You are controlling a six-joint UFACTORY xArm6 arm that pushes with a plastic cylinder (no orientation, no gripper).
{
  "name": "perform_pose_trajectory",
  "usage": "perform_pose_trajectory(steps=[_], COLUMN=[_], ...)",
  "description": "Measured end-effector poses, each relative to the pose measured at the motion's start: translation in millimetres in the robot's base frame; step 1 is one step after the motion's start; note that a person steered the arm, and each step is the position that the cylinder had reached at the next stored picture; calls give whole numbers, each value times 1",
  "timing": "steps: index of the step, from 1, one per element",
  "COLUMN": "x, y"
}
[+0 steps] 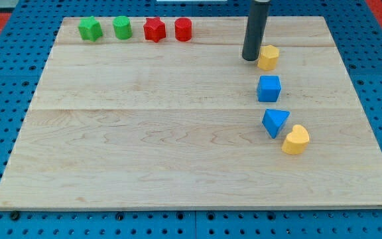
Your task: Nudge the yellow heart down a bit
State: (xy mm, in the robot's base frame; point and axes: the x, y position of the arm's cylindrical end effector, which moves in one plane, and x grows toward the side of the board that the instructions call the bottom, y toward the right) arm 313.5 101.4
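Yellow heart (pixel 296 140) low at the view's right of the wooden board (pixel 144 153), a small gap from the blue triangle (pixel 275 122) just up-left of it. Blue cube (pixel 268 88) above those; yellow hexagonal block (pixel 268 58) higher still. Tip (pixel 251 59) planted just beside that yellow hexagon's left face, well apart from the heart, holding nothing. Along the top edge, left to right: green star-like block (pixel 90 28), green cylinder (pixel 122 28), red star-like block (pixel 154 30), red cylinder (pixel 183 30).
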Motion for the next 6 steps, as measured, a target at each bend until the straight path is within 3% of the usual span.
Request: perform_pose_trajectory(steps=[1,2,3,5,6], x=[-37,-51,-2,134,163], y=[9,88,177,167,125])
